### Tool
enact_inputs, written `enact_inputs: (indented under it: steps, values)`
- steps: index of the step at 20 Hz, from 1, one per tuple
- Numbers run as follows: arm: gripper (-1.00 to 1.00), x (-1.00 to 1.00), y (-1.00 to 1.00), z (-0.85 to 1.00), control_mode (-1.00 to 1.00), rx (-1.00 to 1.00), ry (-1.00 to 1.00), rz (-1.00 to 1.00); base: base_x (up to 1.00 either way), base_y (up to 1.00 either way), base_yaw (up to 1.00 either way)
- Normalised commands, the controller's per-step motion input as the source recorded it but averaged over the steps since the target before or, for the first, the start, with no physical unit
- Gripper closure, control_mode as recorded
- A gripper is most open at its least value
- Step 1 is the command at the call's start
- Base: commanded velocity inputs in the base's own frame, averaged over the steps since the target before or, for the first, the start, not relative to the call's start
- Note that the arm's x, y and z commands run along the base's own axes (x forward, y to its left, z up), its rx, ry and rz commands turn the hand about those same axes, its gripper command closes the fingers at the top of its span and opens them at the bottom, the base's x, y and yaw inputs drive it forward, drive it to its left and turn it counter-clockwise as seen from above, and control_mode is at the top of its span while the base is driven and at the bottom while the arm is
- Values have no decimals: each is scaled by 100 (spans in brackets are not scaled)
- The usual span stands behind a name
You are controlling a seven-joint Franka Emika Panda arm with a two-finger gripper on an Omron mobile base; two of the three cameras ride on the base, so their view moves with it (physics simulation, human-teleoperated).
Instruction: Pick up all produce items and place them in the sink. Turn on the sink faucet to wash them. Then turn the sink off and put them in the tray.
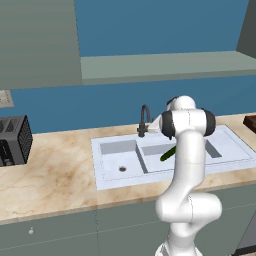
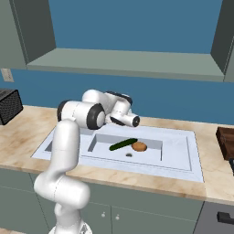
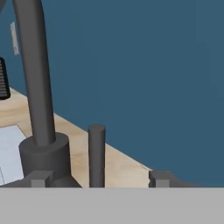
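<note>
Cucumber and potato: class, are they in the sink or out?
In. The cucumber and potato lie together in the sink's larger basin.

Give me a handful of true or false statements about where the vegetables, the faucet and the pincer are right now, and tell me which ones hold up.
1. The cucumber and the potato both lie in the larger basin of the sink. True.
2. The pincer is holding the potato. False: the potato lies in the basin, and the pincer is up at the faucet.
3. The faucet's lever stands between the pincer's fingertips. True.
4. The tray already holds the cucumber. False: the cucumber lies in the sink; the tray sits on the counter to the right of it.
5. The toaster stands inside the small basin. False: it stands on the counter, left of the sink.
</note>
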Motion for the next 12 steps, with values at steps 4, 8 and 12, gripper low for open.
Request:
enact_inputs:
  steps: [4, 8, 12]
  values:
    - [100, 16, 1, 0, -100, 0, 0, 0, 0, 0, 0]
    - [100, 2, 0, 0, -100, 0, 1, 0, 0, 0, 0]
    - [100, 11, -6, 1, -100, 0, 0, 0, 0, 0, 0]
